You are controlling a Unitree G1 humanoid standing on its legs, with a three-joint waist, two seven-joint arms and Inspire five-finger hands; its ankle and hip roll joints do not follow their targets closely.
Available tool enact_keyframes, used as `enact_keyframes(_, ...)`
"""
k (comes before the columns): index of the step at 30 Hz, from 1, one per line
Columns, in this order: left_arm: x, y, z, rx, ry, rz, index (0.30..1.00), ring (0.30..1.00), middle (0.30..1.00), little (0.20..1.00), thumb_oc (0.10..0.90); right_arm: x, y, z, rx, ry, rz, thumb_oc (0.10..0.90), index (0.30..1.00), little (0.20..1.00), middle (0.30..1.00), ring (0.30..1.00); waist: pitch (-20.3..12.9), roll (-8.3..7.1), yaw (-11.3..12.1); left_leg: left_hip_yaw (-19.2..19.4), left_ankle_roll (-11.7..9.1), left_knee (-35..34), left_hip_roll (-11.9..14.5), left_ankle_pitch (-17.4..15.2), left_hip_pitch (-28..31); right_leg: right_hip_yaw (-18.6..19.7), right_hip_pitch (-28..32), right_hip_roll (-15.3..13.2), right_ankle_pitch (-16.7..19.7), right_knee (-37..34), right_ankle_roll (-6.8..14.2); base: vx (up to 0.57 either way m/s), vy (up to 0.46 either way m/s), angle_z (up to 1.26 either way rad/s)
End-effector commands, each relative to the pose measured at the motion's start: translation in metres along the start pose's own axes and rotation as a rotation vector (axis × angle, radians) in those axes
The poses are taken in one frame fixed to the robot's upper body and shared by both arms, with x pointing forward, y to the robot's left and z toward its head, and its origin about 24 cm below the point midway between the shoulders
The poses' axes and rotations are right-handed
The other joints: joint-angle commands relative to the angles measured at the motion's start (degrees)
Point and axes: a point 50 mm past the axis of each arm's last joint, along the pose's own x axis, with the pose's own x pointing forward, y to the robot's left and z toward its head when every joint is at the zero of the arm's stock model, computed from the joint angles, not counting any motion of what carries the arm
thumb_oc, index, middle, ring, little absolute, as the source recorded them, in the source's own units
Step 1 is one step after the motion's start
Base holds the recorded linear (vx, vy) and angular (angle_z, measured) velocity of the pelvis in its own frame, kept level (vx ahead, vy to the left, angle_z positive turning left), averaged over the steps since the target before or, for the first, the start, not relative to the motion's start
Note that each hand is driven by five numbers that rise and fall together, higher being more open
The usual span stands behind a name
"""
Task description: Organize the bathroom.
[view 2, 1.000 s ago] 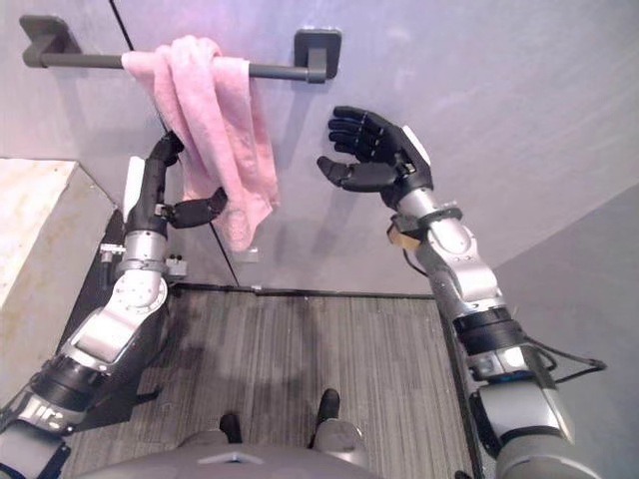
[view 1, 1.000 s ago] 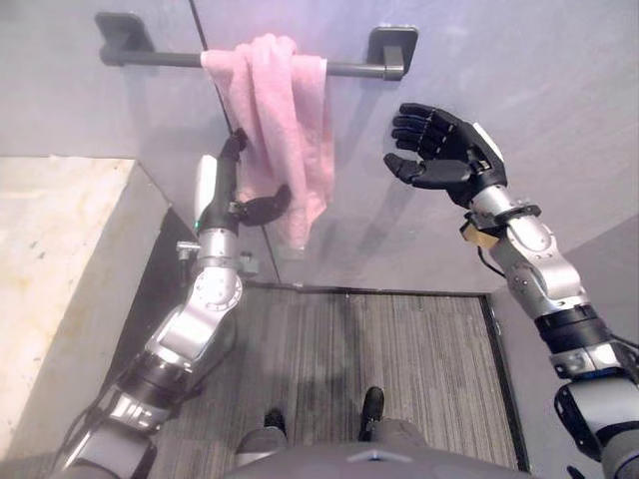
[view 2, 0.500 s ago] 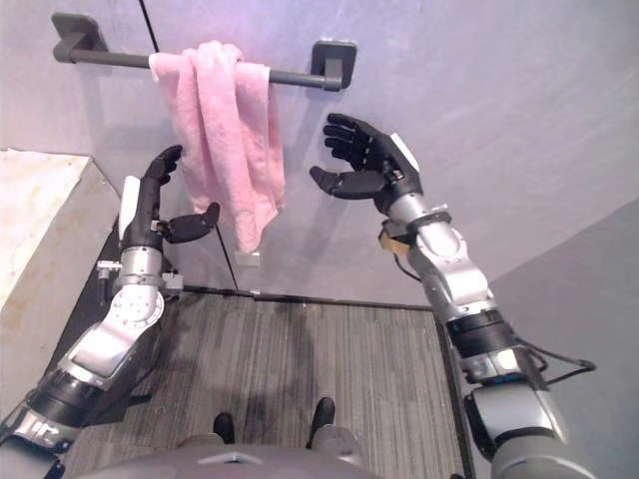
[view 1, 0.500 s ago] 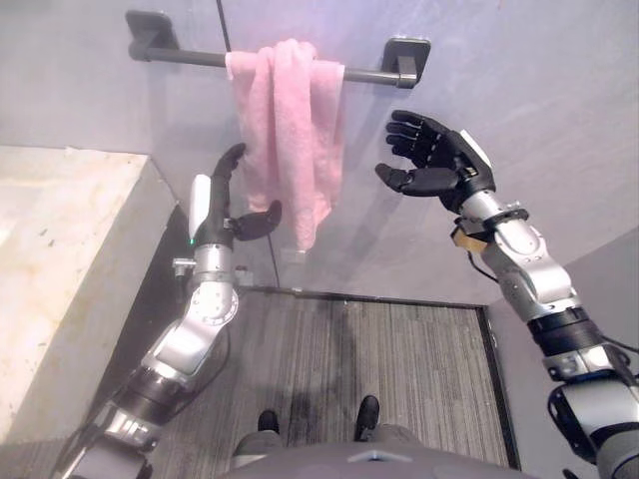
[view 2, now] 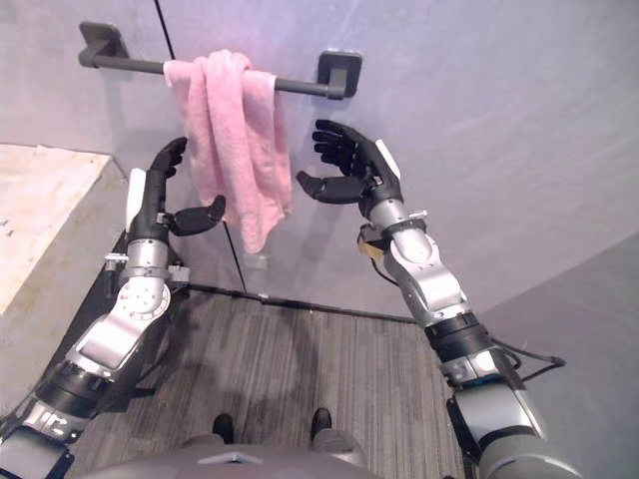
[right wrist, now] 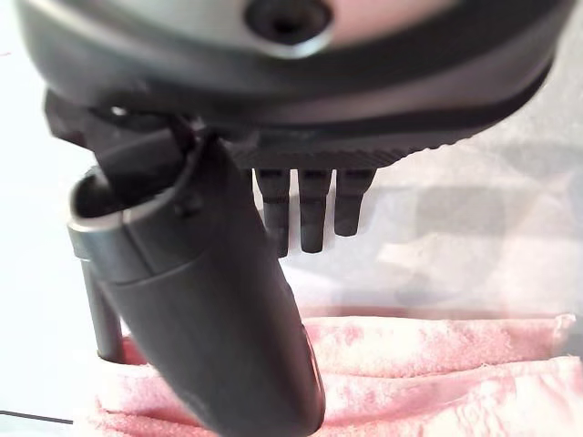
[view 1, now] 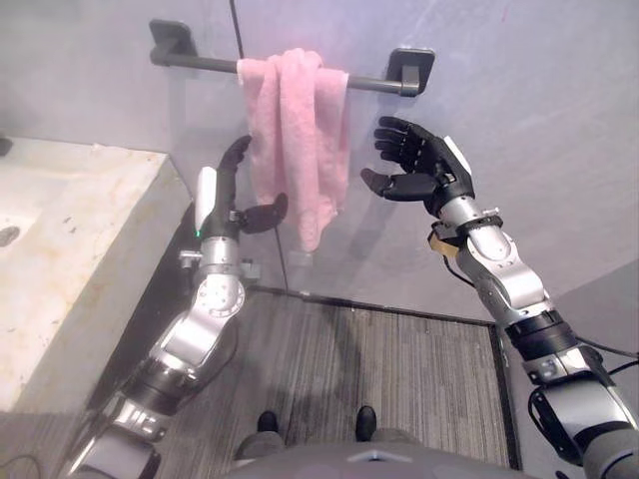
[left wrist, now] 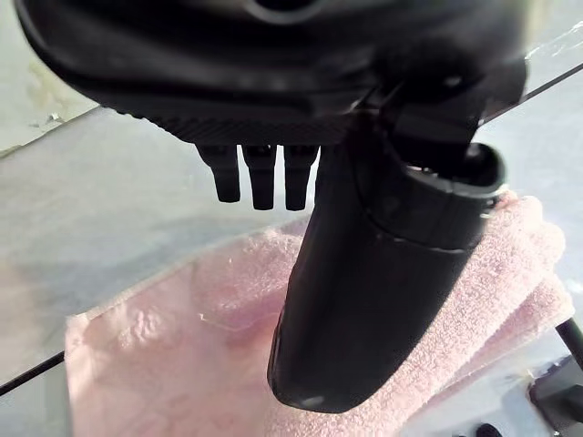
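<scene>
A pink towel (view 1: pixel 296 135) hangs bunched over a dark towel bar (view 1: pixel 190 62) on the grey wall. My left hand (view 1: pixel 232 190) is raised just left of the towel's lower part, fingers straight, thumb (view 1: pixel 264 215) reaching toward the cloth, holding nothing. My right hand (view 1: pixel 414 165) is raised just right of the towel, open, palm facing it, a small gap between. The left wrist view has the towel (left wrist: pixel 182 350) spread past the thumb (left wrist: pixel 383 282). Beyond the thumb (right wrist: pixel 209 309) in the right wrist view lies the towel (right wrist: pixel 437 378).
A pale stone counter (view 1: pixel 60 259) stands at the left, close to my left arm. A striped grey mat (view 1: pixel 379 369) covers the floor below. The bar's right bracket (view 1: pixel 411 70) sits just above my right hand.
Both hands are still open, and the right one has drawn closer to the towel. The camera has shifted, so the bar and towel sit further right and lower.
</scene>
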Motion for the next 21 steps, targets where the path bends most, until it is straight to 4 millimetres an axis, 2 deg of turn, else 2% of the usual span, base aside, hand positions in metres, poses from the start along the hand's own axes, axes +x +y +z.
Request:
enact_keyframes(1, 0.017, 0.008, 0.047, -0.025, -0.296, 0.032, 0.9, 0.9, 0.9, 0.9, 0.8, 0.027, 0.006, 0.072, -0.048, -0.3, 0.016, 0.8, 0.9, 0.9, 0.9, 0.9, -4.13, -3.83, 1.46, 2.54, 1.3, 3.31, -3.48, -3.9, -0.37, 3.37, -0.45, 3.94, -2.73, 3.89, 0.23, 0.08, 0.197, 0.27)
enact_keyframes(3, 0.016, 0.007, 0.046, -0.032, -0.295, 0.037, 0.9, 0.9, 0.9, 0.9, 0.8, 0.028, 0.007, 0.073, -0.043, -0.293, 0.025, 0.8, 0.9, 0.9, 0.9, 0.9, -4.4, -3.94, 1.46, 0.88, 1.2, 1.94, -2.85, -3.56, 0.5, 3.55, -0.3, 3.59, -2.67, 3.59, 0.28, 0.09, 0.202, 0.17)
enact_keyframes(4, 0.015, 0.006, 0.047, -0.042, -0.284, 0.044, 0.9, 0.9, 0.9, 0.9, 0.8, 0.03, 0.008, 0.072, -0.047, -0.285, 0.038, 0.8, 0.9, 0.9, 0.9, 0.9, -4.69, -3.83, 1.83, -1.99, 1.19, 0.7, -3.06, -3.76, 1.12, 4.31, -0.28, 3.15, -2.97, 3.82, 0.41, 0.11, 0.237, 0.01)
enact_keyframes(6, 0.016, 0.004, 0.048, -0.048, -0.275, 0.044, 0.9, 0.9, 0.9, 0.9, 0.8, 0.033, 0.006, 0.073, -0.041, -0.277, 0.051, 0.8, 0.9, 0.9, 0.9, 0.9, -4.89, -3.47, 1.8, -2.77, 1.22, -0.76, -3.24, -3.84, 1.82, 4.52, -0.55, 2.67, -3.22, 4.37, 0.89, 0.14, 0.29, -0.05)
enact_keyframes(10, 0.015, 0.0, 0.049, -0.054, -0.276, 0.027, 0.9, 0.9, 0.9, 0.9, 0.8, 0.031, 0.003, 0.072, -0.049, -0.269, 0.046, 0.8, 0.9, 0.9, 0.9, 0.9, -5.37, -2.76, 0.77, -0.8, 1.85, -4.04, -3.39, -3.81, 3.3, 4.32, -1.92, 0.29, -2.55, 5.46, 2.9, 0.12, 0.234, -0.04)
enact_keyframes(14, 0.015, -0.004, 0.05, -0.04, -0.28, 0.02, 0.9, 0.9, 0.9, 0.9, 0.8, 0.032, 0.002, 0.072, -0.027, -0.277, 0.028, 0.8, 0.9, 0.9, 0.9, 0.9, -5.28, -2.5, 0.17, 0.17, 2.96, -4.1, -4.32, -4.66, 3.2, 4.4, -3.99, -2.09, -1.47, 7.19, 4.63, 0.09, 0.231, 0.05)
enact_keyframes(17, 0.015, -0.002, 0.049, -0.027, -0.275, 0.03, 0.9, 0.9, 0.9, 0.9, 0.8, 0.036, 0.005, 0.075, -0.005, -0.287, 0.04, 0.8, 0.9, 0.9, 0.9, 0.9, -5.06, -2.28, 0.63, 1.25, 3.63, -4.1, -5.01, -5.17, 3.36, 3.41, -5.05, -3.74, -0.29, 8.65, 5.22, 0.07, 0.16, 0.01)
enact_keyframes(21, 0.013, 0.002, 0.044, -0.021, -0.259, 0.043, 0.9, 0.9, 0.9, 0.9, 0.8, 0.041, 0.008, 0.079, -0.005, -0.291, 0.059, 0.8, 0.9, 0.9, 0.9, 0.9, -5.01, -2.2, 1.61, 2.52, 3.9, -4.1, -5.27, -5.43, 3.76, 2.06, -4.86, -4.61, 0.26, 8.68, 5.55, 0.08, 0.09, -0.02)
